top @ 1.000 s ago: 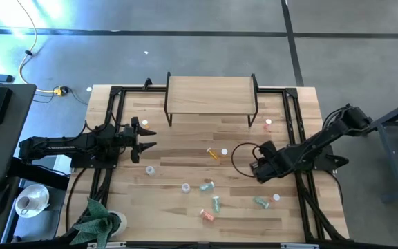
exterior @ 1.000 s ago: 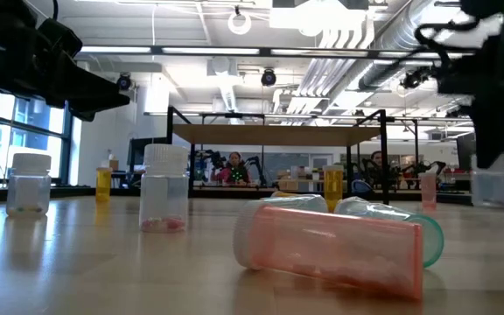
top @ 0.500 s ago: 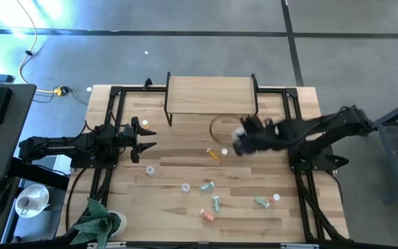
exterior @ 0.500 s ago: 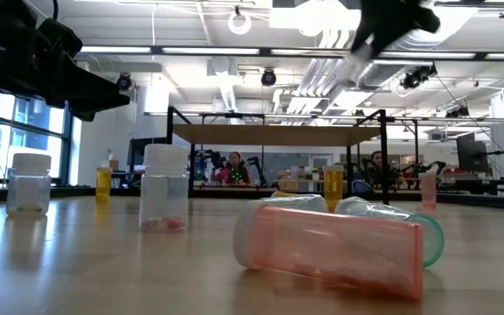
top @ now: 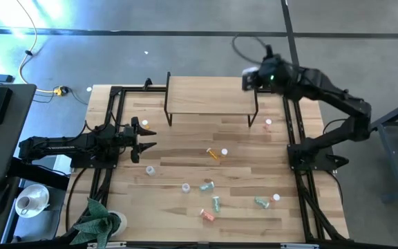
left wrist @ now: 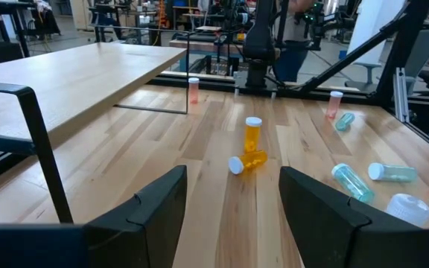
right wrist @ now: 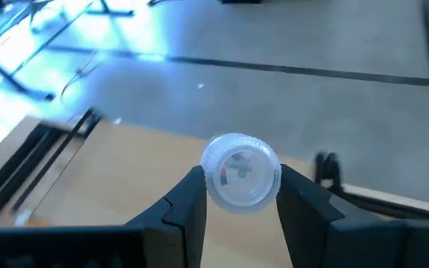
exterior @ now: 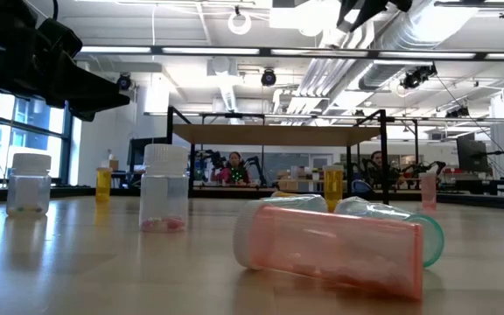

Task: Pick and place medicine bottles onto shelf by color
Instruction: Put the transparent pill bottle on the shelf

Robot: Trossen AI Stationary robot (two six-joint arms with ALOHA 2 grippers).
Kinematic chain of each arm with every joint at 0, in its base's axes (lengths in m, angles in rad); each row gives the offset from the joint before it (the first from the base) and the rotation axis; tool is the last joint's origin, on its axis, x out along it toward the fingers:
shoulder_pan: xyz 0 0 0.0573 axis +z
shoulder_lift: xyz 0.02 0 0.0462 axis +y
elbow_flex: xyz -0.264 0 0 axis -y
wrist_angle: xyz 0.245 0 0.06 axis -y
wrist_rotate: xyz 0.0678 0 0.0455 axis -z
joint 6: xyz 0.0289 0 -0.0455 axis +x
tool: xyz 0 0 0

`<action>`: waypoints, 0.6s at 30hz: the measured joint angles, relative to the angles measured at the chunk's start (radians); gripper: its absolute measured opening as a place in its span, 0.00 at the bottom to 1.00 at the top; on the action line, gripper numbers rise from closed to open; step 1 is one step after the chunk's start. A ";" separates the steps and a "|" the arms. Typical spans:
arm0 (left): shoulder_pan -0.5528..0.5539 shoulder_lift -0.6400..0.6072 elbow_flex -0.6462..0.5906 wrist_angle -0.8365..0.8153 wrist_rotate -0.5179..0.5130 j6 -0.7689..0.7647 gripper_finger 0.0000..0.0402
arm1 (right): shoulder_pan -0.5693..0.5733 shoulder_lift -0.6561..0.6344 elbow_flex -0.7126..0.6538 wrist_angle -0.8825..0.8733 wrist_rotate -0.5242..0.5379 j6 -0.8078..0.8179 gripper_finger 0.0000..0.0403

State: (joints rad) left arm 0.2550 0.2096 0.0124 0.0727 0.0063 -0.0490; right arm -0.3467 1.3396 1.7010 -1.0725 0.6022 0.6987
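The shelf (top: pixel 211 95), light wood on black legs, stands at the table's far edge. My right gripper (top: pixel 249 79) hangs high over the shelf's right end, shut on a clear medicine bottle (right wrist: pixel 240 170) with something pink-red inside. Several other medicine bottles are spread over the table: an orange pair (top: pixel 215 153), one upright (left wrist: pixel 252 135) and one lying (left wrist: pixel 248 161). Green ones (top: pixel 206 185) and a pink one (top: pixel 206 215) lie on their sides. Another pink one (top: pixel 268 124) stands by the shelf's right legs. My left gripper (top: pixel 147 137) waits open at the table's left. My right gripper pinches the clear bottle's round wall (right wrist: pixel 208 179) between its two fingers, one on each side. The bottle's round end faces the wrist camera. The fingers slant downward from high up. The bottle is lifted clear, well above the shelf top.
Black frame rails (top: pixel 292 138) run along the table's left and right sides. A clear bottle (top: pixel 150 169) stands near my left gripper. A green plant (top: pixel 95 221) sits at the near left corner. People and equipment show in the room beyond the table.
My right gripper has risen steeply from the table's near right part and swung toward the far edge, ending over the shelf's right end. It has turned and tipped on the way. The clear bottle has gone up with it, clear of the table.
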 joint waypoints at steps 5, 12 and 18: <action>0.000 0.000 0.000 0.000 0.000 0.000 0.51 | -0.093 0.005 0.004 0.000 -0.015 0.000 0.30; 0.000 0.000 0.000 0.000 0.000 -0.007 0.51 | -0.166 0.093 0.009 -0.001 -0.135 -0.016 0.30; 0.000 0.000 0.000 0.000 0.000 -0.034 0.51 | -0.199 0.210 0.095 -0.034 -0.202 -0.082 0.30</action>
State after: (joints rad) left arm 0.2550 0.2096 0.0124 0.0727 0.0067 -0.0834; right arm -0.5455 1.5498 1.7956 -1.1069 0.3998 0.6169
